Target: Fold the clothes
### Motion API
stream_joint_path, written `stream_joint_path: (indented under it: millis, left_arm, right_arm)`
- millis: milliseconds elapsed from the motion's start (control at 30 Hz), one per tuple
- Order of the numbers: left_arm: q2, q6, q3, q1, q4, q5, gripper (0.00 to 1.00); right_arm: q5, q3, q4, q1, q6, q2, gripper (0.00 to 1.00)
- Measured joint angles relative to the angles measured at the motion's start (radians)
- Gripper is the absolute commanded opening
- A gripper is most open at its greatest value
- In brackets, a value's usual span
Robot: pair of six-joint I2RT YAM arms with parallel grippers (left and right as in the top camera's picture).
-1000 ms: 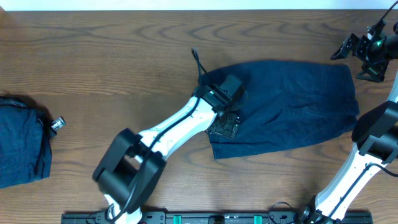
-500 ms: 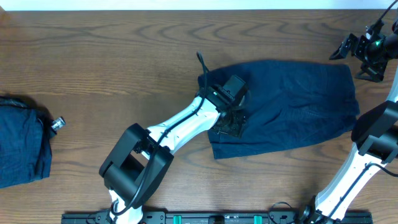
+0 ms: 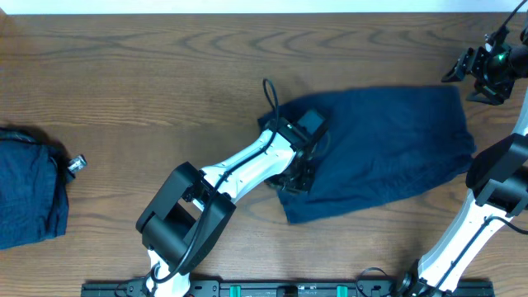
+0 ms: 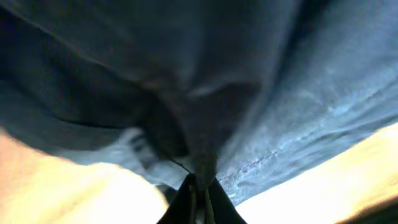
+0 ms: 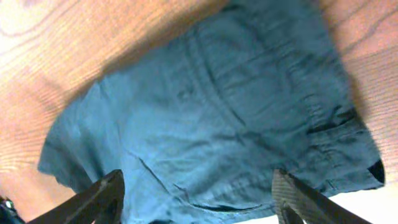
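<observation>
Shorts point(image 3: 388, 144) in wrinkled navy lie spread right of centre on the desk point(image 3: 148, 74), while a second navy garment point(image 3: 29, 194) sits bunched at the far left edge. The left gripper point(image 4: 199, 188) has its jaws pinched shut on the shorts' left hem, cloth bunching above them. The right gripper point(image 3: 485, 73) hovers at the upper right, off the fabric, jaws spread wide and empty. Folding well likely means keeping the held hem low and pulling it toward the front to shift the garment.
</observation>
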Motion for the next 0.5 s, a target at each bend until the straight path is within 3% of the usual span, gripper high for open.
stream_joint_path:
  millis: [133,333,367,400,433,500]
  left_arm:
    - [0.0,0.016,0.0,-0.012,-0.095,-0.01,0.06]
    - [0.0,0.054,0.0,-0.046,-0.099,-0.054,0.06]
    - [0.0,0.058,0.0,-0.048,-0.097,-0.058,0.24]
    - [0.0,0.067,0.0,-0.048,-0.097,-0.061,0.45]
    - [0.0,0.074,0.0,-0.048,-0.098,-0.065,0.6]
    - [0.0,0.076,0.0,-0.047,-0.104,-0.073,0.69]
  right_arm:
    - [0.005,0.0,0.004,0.0,-0.004,0.0,0.83]
    - [0.005,0.0,0.004,0.0,-0.004,0.0,0.85]
    - [0.005,0.0,0.004,0.0,-0.004,0.0,0.99]
    - [0.005,0.0,0.004,0.0,0.0,0.0,0.99]
    - [0.006,0.0,0.003,0.0,-0.003,0.0,0.99]
    - [0.006,0.0,0.003,0.0,-0.005,0.0,0.99]
